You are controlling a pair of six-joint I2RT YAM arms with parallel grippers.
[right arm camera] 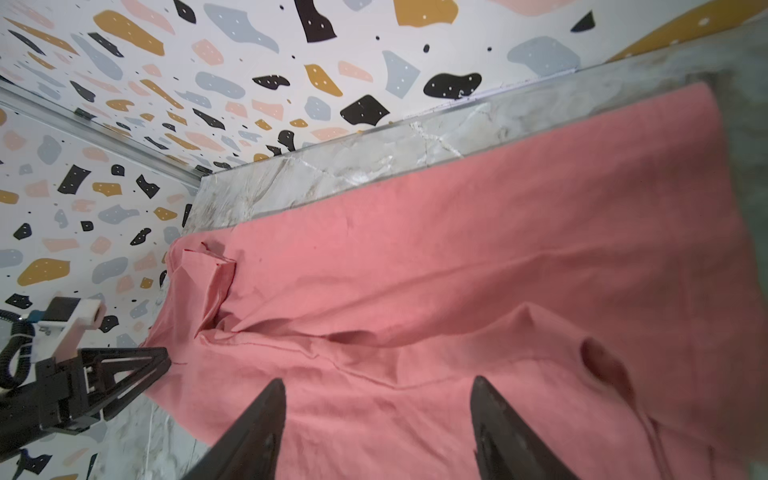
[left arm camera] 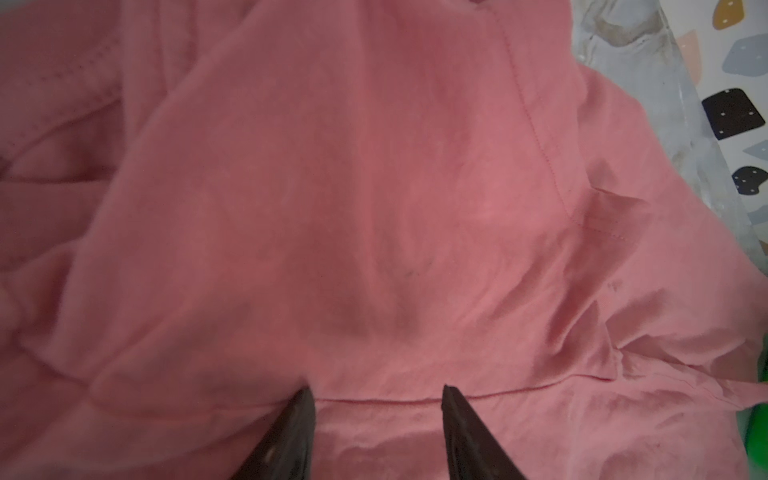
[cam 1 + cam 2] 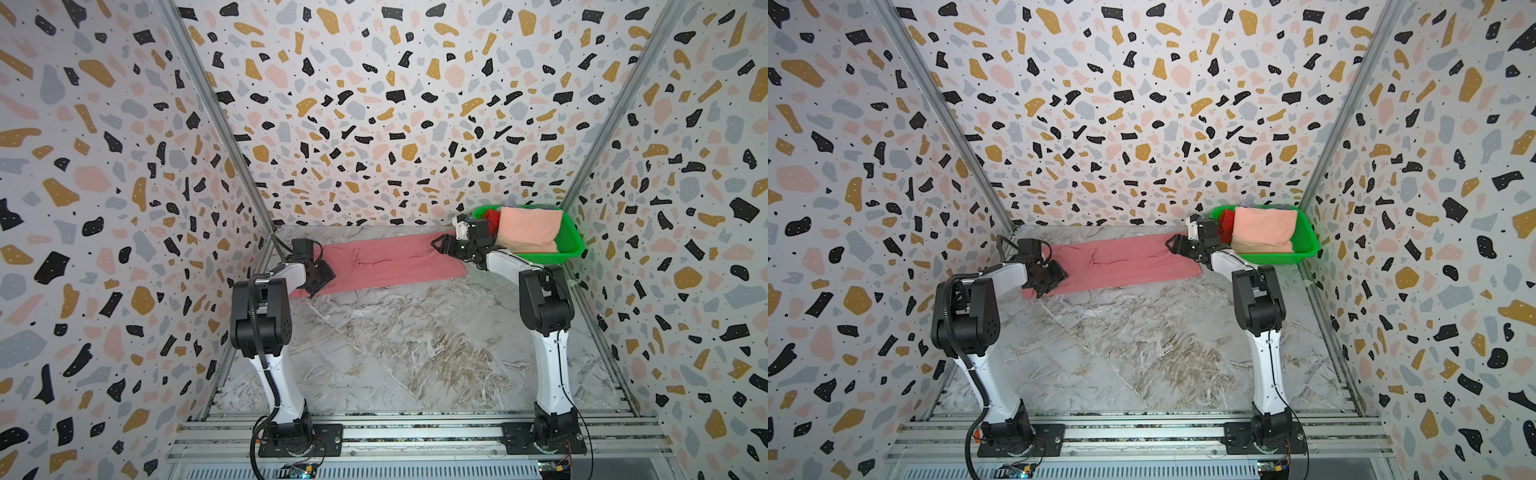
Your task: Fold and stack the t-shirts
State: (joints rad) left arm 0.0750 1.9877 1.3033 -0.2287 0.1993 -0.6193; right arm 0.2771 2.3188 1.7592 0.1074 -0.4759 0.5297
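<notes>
A dusty rose-pink t-shirt (image 3: 386, 266) (image 3: 1121, 262) lies as a long folded band along the back of the marble table. My left gripper (image 3: 321, 281) (image 3: 1051, 277) is over its left end. In the left wrist view that gripper (image 2: 376, 392) is open, fingertips apart just above the cloth (image 2: 332, 208) at a hem line, gripping nothing. At the shirt's right end my right gripper (image 3: 436, 245) (image 3: 1171, 243) (image 1: 378, 380) is open over the cloth (image 1: 457, 270). A pale peach t-shirt (image 3: 528, 232) (image 3: 1262, 232) and a red one (image 3: 492, 216) (image 3: 1227, 220) lie in the basket.
A green mesh basket (image 3: 575, 243) (image 3: 1308, 245) stands at the back right corner, right behind the right wrist. Terrazzo-patterned walls close in the table on the left, back and right. The arm bases sit on a rail at the front edge.
</notes>
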